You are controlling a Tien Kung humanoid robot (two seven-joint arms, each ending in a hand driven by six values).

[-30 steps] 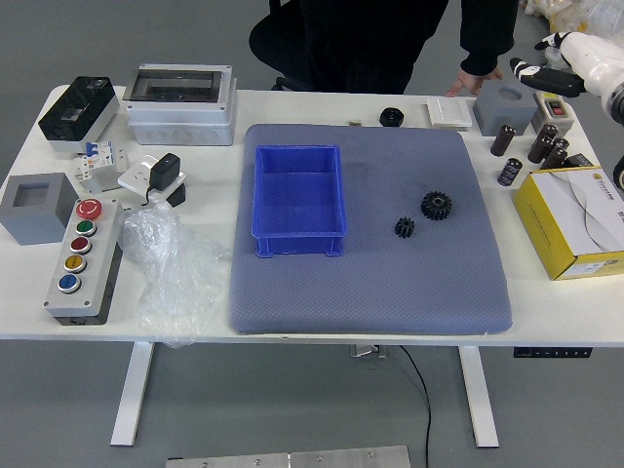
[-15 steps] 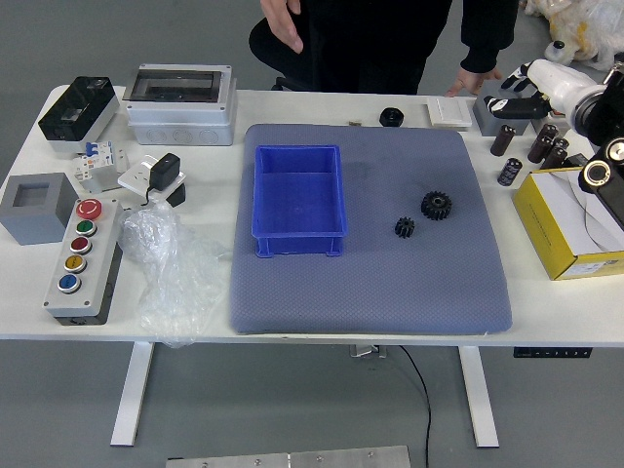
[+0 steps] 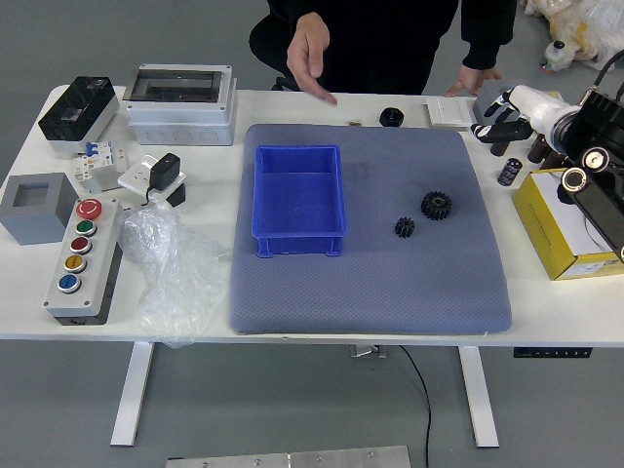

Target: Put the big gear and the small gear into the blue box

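Readable text, numbers, signs: none in view.
Yellow box [image 3: 536, 232]: pale label [image 3: 588, 268] on the side facing the table's near edge; print too small to make out.
Button box [image 3: 98, 242]: coloured buttons down its face; any lettering beside them too small to read.
White-and-blue module [image 3: 100, 168]: small blue patches on its top; whether they carry print, cannot tell.
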